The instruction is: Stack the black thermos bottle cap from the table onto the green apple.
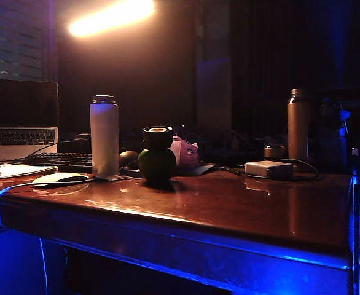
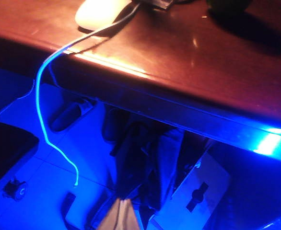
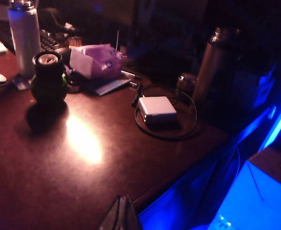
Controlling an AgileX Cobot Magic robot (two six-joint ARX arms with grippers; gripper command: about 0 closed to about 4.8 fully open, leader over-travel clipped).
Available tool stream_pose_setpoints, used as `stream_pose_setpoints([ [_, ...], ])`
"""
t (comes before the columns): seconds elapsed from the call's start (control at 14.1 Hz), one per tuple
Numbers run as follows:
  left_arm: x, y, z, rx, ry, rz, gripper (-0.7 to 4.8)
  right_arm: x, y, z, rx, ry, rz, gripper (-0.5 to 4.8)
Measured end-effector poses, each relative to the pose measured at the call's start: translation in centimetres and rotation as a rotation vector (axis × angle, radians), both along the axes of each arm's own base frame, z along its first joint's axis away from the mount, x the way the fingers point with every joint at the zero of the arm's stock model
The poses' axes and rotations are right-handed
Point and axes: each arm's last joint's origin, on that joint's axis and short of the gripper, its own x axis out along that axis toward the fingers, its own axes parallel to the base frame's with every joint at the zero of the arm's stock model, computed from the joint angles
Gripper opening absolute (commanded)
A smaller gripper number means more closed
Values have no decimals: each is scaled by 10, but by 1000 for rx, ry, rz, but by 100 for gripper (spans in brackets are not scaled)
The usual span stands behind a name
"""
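Judging from how things lie, I'd call the stacking done: the black thermos bottle cap (image 1: 158,137) sits on top of the green apple (image 1: 156,164), and neither arm is near the pair.

Nearest to me, the right gripper (image 3: 120,214) shows only as dark fingertips pressed together at the edge of its wrist view, jaws closed on nothing, hanging over the near edge of the surface (image 1: 241,215), well back from the apple. The left gripper (image 2: 122,214) is lower still, off the surface and over the floor; just a pale tip shows, its jaws shut on nothing. Neither gripper appears in the exterior view.

Farther in, the apple stands on the polished wood toward the back of the surface, small, round and shiny green, with its reflection beneath it. The cap rests upright on it, a squat black cylinder about as wide as the apple, its lighter ring facing up. It looks level, though the dim light hides the contact line.

Just beside the apple stands the tall white thermos (image 1: 104,136); behind the apple lies a pink and white bundle (image 1: 184,152). Well off from the apple on its other side sits a white power adapter (image 1: 268,169), with a brown bottle (image 1: 298,126) beyond.

What I judge is left: nothing but checking the cap stays put.
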Motion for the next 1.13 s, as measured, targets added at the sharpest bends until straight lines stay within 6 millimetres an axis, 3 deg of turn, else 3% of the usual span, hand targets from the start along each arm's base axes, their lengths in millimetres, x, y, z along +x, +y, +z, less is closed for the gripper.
stream_pose_setpoints([
  [0.14, 0, 0, 0, 0, 0, 0, -3, 5, 1, -9, 97, 38, -46, -5],
  [0.5, 0, 0, 0, 0, 0, 0, -3, 25, 12, -73, 186, 234, -88, -5],
  [0.92, 0, 0, 0, 0, 0, 0, -3, 32, 16, -99, 89, 249, -74, -5],
  [1.13, 0, 0, 0, 0, 0, 0, -3, 36, 10, -99, 118, 209, -151, -5],
])
